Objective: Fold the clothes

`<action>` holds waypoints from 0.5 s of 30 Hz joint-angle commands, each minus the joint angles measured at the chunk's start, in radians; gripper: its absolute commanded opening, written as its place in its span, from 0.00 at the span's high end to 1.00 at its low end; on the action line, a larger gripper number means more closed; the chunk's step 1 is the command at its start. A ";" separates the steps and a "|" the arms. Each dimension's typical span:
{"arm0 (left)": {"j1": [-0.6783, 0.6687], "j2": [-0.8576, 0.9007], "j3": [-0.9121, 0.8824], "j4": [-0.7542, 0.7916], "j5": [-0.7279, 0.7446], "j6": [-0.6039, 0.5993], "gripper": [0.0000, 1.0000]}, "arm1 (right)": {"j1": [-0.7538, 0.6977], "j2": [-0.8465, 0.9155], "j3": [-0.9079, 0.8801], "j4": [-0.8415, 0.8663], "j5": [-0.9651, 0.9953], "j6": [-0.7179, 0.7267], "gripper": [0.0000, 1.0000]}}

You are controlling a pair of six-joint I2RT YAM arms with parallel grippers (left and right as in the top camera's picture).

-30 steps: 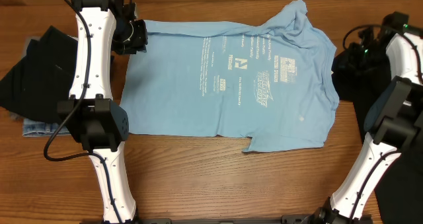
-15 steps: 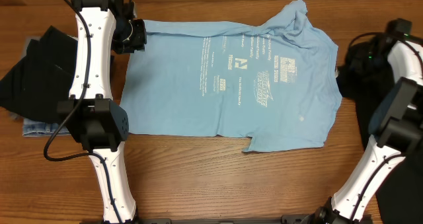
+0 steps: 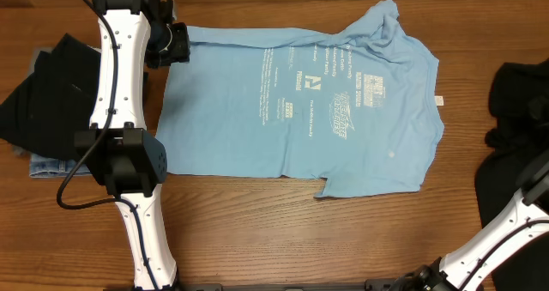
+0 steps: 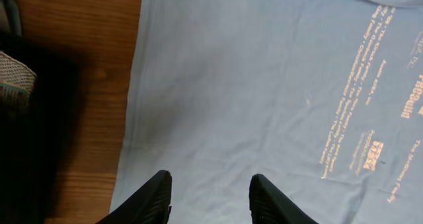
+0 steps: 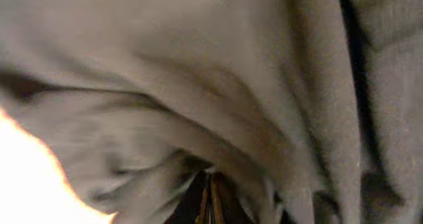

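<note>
The light blue T-shirt [image 3: 343,111] lies spread flat on the wooden table, pale lettering facing up, sleeves toward the right. My left gripper [image 3: 178,44] hovers at the shirt's far left corner. In the left wrist view it [image 4: 210,179] stands open over the blue cloth [image 4: 264,85], with nothing between its fingers. My right gripper [image 5: 210,196] is shut, its fingertips together, and dark grey cloth [image 5: 198,85] fills the view right in front of it. I cannot tell if any cloth is pinched. In the overhead view that gripper is at the far right edge.
A dark garment [image 3: 519,93] is heaped at the right edge, beside the right arm's lower links [image 3: 506,231]. Dark clothes [image 3: 47,93] lie piled at the far left over a blue denim piece [image 3: 51,165]. Bare wood runs along the table's front.
The right arm has swung off to the right, uncovering the dark heap there. The left gripper's jaws have widened a little at the shirt's corner.
</note>
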 commanded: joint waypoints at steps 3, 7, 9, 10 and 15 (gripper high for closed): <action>-0.002 -0.018 0.006 0.055 -0.021 0.005 0.48 | 0.027 -0.056 0.298 -0.120 -0.188 0.014 0.83; -0.002 -0.018 0.007 0.036 -0.020 0.009 0.45 | 0.050 -0.148 0.454 -0.219 -0.312 0.017 0.43; -0.001 -0.019 0.007 0.009 -0.020 0.009 0.49 | 0.059 -0.188 0.467 -0.252 -0.341 0.017 0.41; -0.002 -0.022 0.007 -0.008 -0.020 0.009 0.52 | 0.066 -0.207 0.467 -0.267 -0.349 0.017 0.41; -0.003 -0.092 0.007 -0.103 0.011 0.008 0.65 | 0.142 -0.285 0.467 -0.361 -0.354 -0.008 0.44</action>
